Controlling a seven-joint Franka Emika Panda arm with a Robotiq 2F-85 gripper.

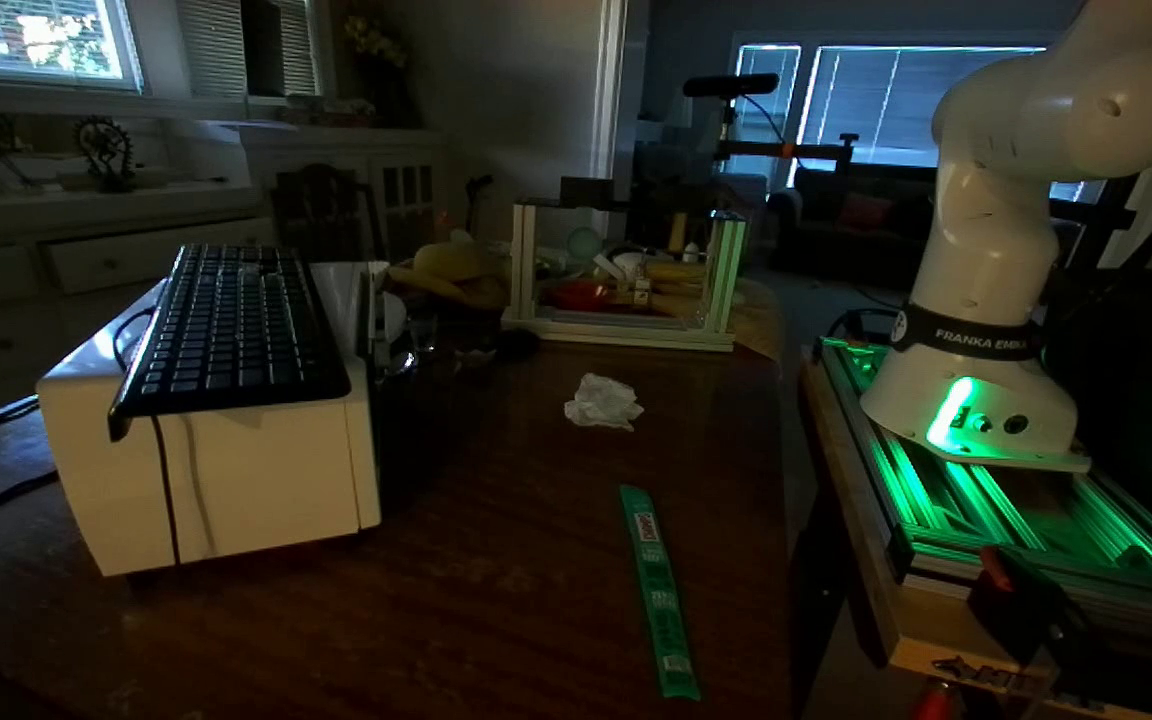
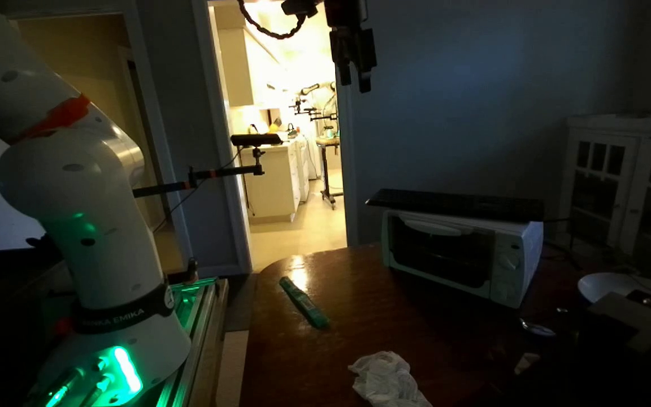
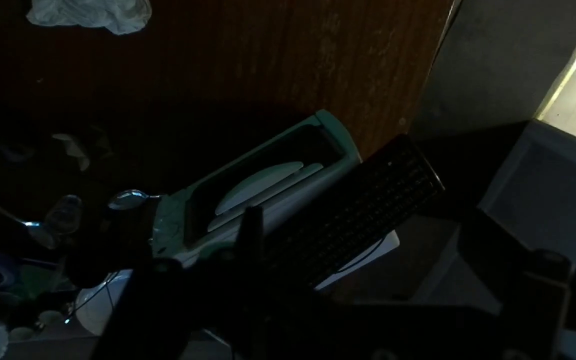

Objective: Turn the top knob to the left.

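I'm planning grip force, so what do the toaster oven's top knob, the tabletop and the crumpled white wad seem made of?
Top knob: probably matte plastic, being pale without metallic glint, though the dimness leaves it open.
Tabletop: glossy wood or veneer, with streaky brown grain and a bright reflection.
White wad: tissue or plastic film, judging by its creases; I can't tell which.

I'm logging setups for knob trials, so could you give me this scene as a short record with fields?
appliance: toaster oven, door apparently shut, on a wooden table
target: top knob, on the oven's front beside the door; setting unreadable
on oven: black keyboard
arm state: end effector open, raised clear of the oven, nothing seen in its grasp
also on table: green strip, crumpled white wad, metal spoon near the oven's knob end
lighting: dim
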